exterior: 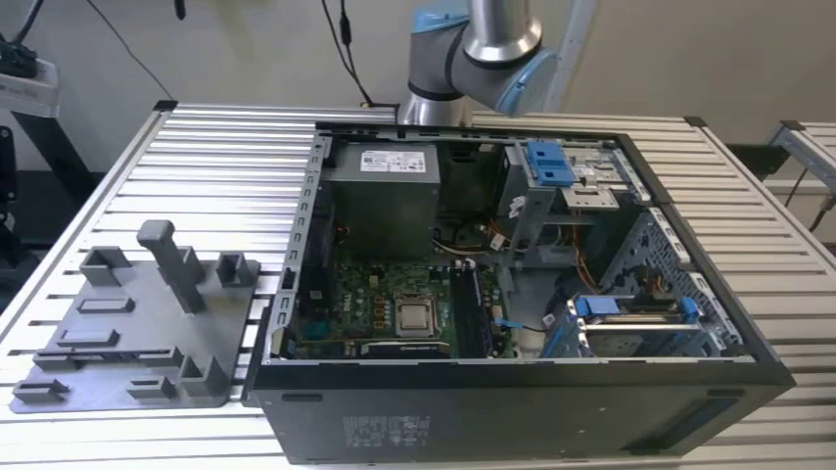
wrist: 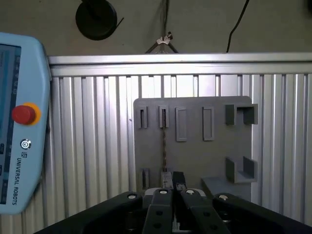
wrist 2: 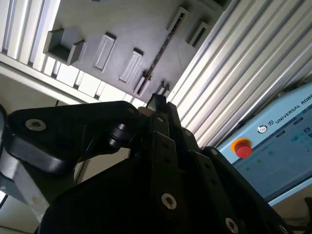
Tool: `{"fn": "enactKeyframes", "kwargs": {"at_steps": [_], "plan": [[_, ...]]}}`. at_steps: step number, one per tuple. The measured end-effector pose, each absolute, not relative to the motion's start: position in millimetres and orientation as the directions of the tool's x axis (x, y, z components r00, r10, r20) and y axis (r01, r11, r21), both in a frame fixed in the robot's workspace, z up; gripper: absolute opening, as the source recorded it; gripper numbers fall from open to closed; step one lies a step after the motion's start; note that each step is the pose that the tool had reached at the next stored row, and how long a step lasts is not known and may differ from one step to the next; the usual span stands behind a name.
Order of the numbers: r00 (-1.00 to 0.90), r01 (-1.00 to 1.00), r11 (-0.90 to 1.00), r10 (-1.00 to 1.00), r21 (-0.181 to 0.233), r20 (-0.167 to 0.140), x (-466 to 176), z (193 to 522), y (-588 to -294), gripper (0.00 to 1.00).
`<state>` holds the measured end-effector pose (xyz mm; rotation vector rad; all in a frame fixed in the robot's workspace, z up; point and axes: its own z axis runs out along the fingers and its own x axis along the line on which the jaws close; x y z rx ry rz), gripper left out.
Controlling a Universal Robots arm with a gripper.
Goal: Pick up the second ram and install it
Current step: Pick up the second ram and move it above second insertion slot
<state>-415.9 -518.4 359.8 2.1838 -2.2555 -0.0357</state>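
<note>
First wrist view: your gripper (wrist: 173, 181), closed narrow, hangs over the grey tray (wrist: 195, 161) on the slatted table (wrist: 92, 146); the ram (wrist: 164, 141) lies edge-on in a slot, pendant (wrist: 19, 122) alongside.

Your exterior view looks down from high over the open computer case (exterior: 523, 411), facing the arm (exterior: 490, 39) across the slatted table (exterior: 222, 166). Both wrist views sit close behind the gripper (wrist: 170, 187), looking down on the grey holder plate (wrist: 195, 161), which you also see at the exterior view's left.
</note>
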Motion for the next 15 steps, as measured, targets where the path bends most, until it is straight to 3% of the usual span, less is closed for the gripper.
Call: {"fn": "enactKeyframes", "kwargs": {"at_steps": [5, 7, 8, 15], "plan": [[-0.032, -0.999, 0.032, -0.999, 0.018, -0.014, -416.0, 359.7, -518.4, 0.42], [-0.032, -0.999, 0.032, -0.999, 0.018, -0.014, -416.0, 359.7, -518.4, 0.42], [-0.032, -0.999, 0.032, -0.999, 0.018, -0.014, -416.0, 359.7, -518.4, 0.48], [-0.032, -0.999, 0.032, -0.999, 0.018, -0.014, -416.2, 359.7, -518.4, 0.48]]}}
